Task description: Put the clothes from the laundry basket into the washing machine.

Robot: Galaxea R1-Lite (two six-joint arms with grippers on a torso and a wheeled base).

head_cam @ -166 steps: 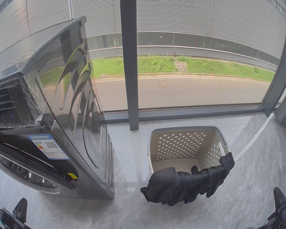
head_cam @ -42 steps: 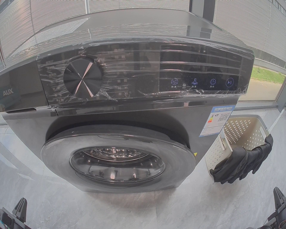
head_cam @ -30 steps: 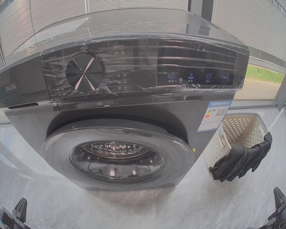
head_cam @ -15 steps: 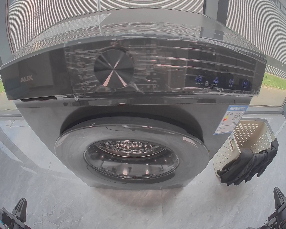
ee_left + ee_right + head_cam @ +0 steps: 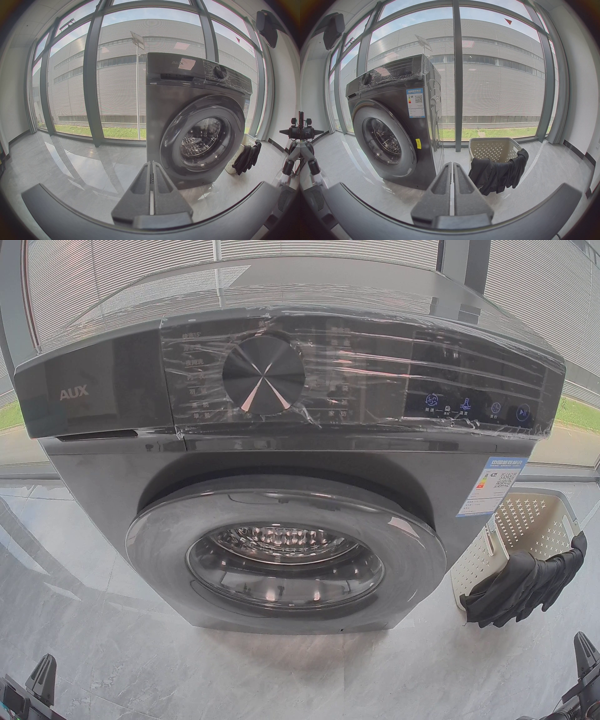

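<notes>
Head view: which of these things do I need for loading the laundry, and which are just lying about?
For the job:
washing machine, its door shut
laundry basket beside the machine
black garment draped over the basket's rim

Just there:
label sticker on the machine's front
plastic film over the control panel
window frame behind

We list 1 grey washing machine (image 5: pixel 294 471), seen front-on, its round door (image 5: pixel 285 555) shut. We note 1 dial (image 5: pixel 264 374) on a control panel (image 5: pixel 375 377) under plastic film, and 1 label (image 5: pixel 492 486) at the front's right edge. Just right of it we record 1 cream laundry basket (image 5: pixel 534 518) on the marbled floor (image 5: pixel 187 671), with 1 black garment (image 5: pixel 522 580) draped over its near rim.
</notes>
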